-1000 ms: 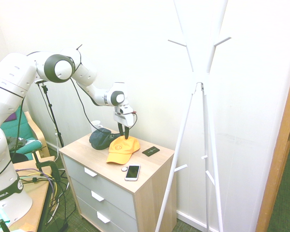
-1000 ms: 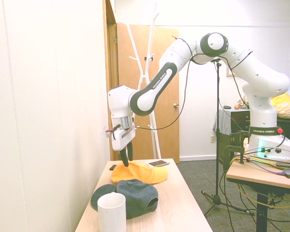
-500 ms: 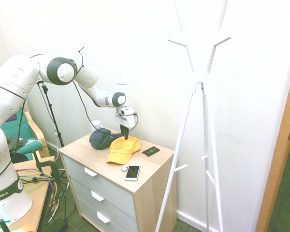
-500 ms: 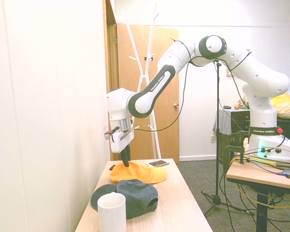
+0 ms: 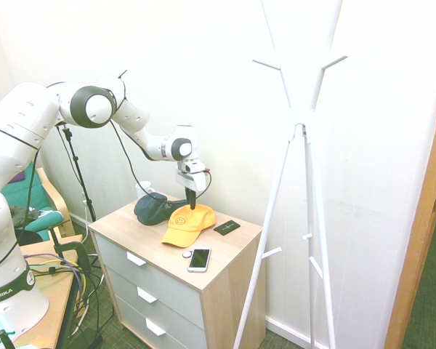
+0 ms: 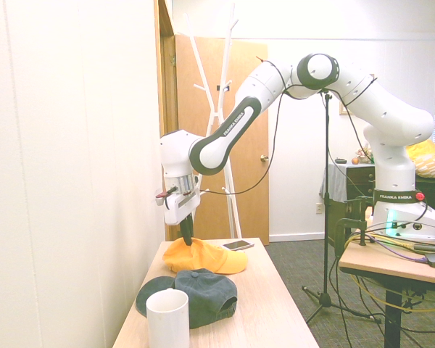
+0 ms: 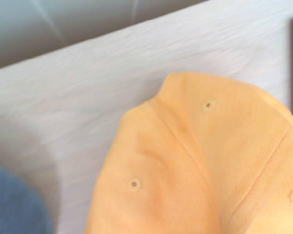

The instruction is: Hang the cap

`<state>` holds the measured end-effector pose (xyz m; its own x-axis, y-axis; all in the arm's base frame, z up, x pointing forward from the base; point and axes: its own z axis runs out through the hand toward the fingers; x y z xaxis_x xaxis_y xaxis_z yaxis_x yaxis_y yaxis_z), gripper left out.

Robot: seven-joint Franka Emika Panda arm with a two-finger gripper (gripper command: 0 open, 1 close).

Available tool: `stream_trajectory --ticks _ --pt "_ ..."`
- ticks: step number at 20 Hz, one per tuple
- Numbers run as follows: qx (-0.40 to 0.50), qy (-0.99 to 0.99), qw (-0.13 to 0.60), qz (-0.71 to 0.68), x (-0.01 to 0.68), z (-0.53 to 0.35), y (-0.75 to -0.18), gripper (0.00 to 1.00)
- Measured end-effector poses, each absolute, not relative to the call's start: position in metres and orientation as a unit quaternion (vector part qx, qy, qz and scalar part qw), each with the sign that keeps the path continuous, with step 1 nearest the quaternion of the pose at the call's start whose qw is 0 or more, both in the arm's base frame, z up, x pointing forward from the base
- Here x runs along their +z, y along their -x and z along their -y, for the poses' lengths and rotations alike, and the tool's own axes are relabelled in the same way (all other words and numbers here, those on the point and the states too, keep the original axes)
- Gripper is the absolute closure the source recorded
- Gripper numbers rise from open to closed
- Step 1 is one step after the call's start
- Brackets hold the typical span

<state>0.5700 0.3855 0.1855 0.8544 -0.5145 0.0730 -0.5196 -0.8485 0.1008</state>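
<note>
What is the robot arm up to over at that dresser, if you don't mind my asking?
The white arm points straight down over the dresser, with its gripper shut on the crown of the orange cap. The fabric is bunched up under the fingers, while the brim looks to be resting on the wood. A dark blue cap lies beside it, and the white coat rack stands bare nearby, so nothing is hung yet.

White walls [image 5: 203, 65], bright light. Light-wood drawer chest [image 5: 167, 291] against wall; white coat stand [image 5: 298, 145] beside it; wooden door [image 6: 239, 145]; green carpet [image 5: 429, 305].
</note>
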Motion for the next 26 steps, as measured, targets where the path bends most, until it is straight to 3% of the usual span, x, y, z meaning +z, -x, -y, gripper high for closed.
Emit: stream_trajectory --ticks 9,26 --pt "0.095 -0.921 0.073 0.371 0.272 -0.323 -0.598 1.00" --pt "0.294 -0.824 0.152 0.460 0.455 -0.186 -0.532 1.00"
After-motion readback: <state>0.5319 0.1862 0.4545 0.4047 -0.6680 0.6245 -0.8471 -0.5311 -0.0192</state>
